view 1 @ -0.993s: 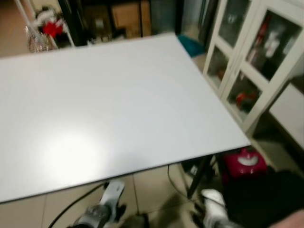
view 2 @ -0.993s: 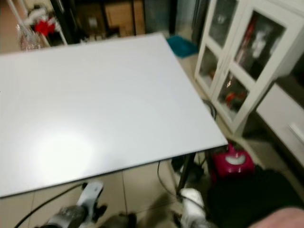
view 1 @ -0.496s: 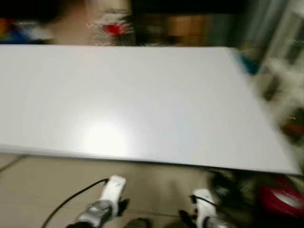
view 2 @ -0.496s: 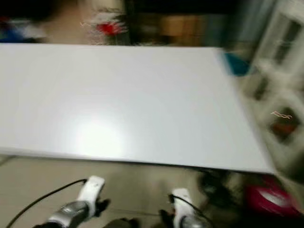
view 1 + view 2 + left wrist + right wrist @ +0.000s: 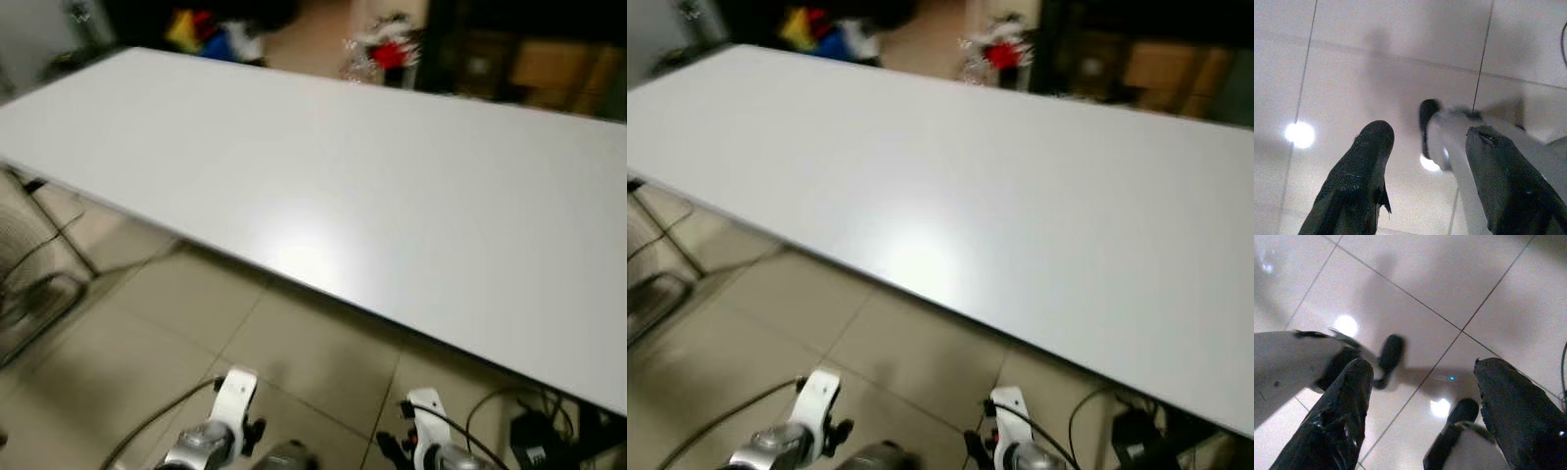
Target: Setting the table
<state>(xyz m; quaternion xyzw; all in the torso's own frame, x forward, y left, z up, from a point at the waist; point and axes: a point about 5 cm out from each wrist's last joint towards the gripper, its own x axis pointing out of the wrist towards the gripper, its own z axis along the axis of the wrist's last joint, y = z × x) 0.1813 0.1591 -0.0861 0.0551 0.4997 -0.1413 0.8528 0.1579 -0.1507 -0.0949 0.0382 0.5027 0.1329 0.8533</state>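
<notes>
Now, far left, a wire fan (image 5: pixel 24 284) stands on the tiled floor (image 5: pixel 186 323) below the white table's (image 5: pixel 392 196) left corner. My left gripper (image 5: pixel 1422 171) hangs low over the tiles, fingers spread and empty; my right gripper (image 5: pixel 1420 416) beside it likewise gapes, empty. Black cables (image 5: pixel 509 431) lie under the table's near edge.

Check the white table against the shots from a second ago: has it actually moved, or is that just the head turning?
No. The white table only shifts in view: the red decoration behind its far edge shifts along with it, so the camera turned left.
</notes>
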